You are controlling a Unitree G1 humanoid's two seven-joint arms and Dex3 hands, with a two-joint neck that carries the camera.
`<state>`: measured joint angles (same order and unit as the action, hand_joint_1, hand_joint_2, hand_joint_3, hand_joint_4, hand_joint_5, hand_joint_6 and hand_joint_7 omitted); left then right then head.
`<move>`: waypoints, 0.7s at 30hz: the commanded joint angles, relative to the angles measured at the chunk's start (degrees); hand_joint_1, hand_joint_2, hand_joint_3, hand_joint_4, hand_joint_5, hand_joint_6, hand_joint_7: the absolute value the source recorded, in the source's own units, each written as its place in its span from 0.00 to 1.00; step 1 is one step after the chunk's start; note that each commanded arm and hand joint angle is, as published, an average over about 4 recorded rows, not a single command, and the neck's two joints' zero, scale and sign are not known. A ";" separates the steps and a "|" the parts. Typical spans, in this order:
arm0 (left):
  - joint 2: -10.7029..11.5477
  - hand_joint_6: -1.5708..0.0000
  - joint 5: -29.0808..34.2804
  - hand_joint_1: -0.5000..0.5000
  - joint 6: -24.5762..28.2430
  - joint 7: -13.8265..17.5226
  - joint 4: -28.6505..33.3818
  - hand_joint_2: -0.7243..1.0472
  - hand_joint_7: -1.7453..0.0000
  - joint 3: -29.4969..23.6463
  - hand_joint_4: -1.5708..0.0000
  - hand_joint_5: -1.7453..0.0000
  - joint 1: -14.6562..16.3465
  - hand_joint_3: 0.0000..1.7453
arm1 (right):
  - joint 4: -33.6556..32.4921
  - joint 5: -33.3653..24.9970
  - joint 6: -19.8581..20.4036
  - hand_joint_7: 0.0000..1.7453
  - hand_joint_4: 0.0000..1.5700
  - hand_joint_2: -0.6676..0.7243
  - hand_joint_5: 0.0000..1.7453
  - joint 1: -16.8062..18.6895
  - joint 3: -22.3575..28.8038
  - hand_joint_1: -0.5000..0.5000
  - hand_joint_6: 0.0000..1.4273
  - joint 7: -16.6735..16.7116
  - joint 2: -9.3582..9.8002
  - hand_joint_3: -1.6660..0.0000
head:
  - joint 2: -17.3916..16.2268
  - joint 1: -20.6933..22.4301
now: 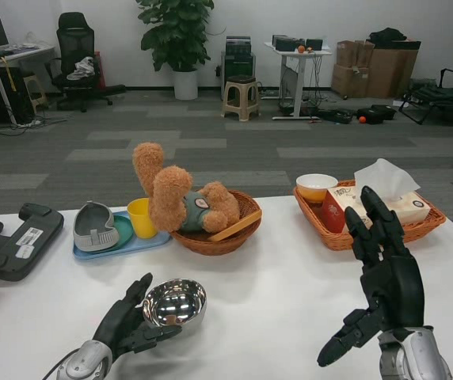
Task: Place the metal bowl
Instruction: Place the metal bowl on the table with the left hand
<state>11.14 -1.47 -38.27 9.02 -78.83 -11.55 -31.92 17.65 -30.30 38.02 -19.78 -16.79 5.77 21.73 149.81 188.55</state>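
The shiny metal bowl [175,302] stands upright on the white table [266,277] near its front edge, left of centre. My left hand [123,323] lies just left of it. The fingers are spread along the bowl's side and the thumb reaches under its near rim, not closed around it. Whether a fingertip still touches the bowl is unclear. My right hand [385,277] is raised above the table's right front, fingers stretched apart and holding nothing.
Behind the bowl, a wicker basket [238,233] holds a teddy bear [175,198]. A blue tray [143,245] with a yellow cup [140,217] and a grey object [93,226] lies to its left. A black controller [13,241] is far left. An orange basket [345,237] with a tissue box [397,206] and a small bowl [317,188] stands at right.
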 commanded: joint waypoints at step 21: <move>1.30 1.00 -11.36 0.01 -2.99 -0.85 -0.93 0.65 1.00 -4.98 1.00 0.41 1.77 0.03 | -0.60 -0.46 1.01 0.12 0.00 1.00 0.11 0.35 0.18 0.41 0.00 0.03 -0.06 1.00 | -1.82 0.87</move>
<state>11.90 -13.58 -41.30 6.89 -78.87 -15.32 -31.32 17.65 -30.52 38.04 -19.77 -16.79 5.77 21.71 148.03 189.39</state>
